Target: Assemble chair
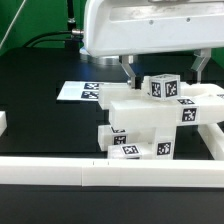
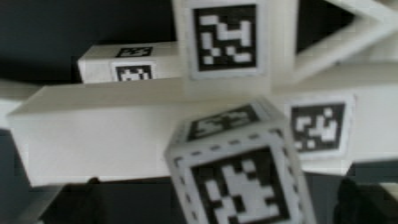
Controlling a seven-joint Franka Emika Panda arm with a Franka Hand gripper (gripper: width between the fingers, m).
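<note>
As its jaws gape, the end effector hangs over the chair.

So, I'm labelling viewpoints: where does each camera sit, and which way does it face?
Exterior view: off the arm, looking across the border rail at the chair parts; the open gripper hangs above.
Wrist view: on the wrist, close onto the chair parts; no fingers clearly show.
Shared: the tagged white chair parts.
</note>
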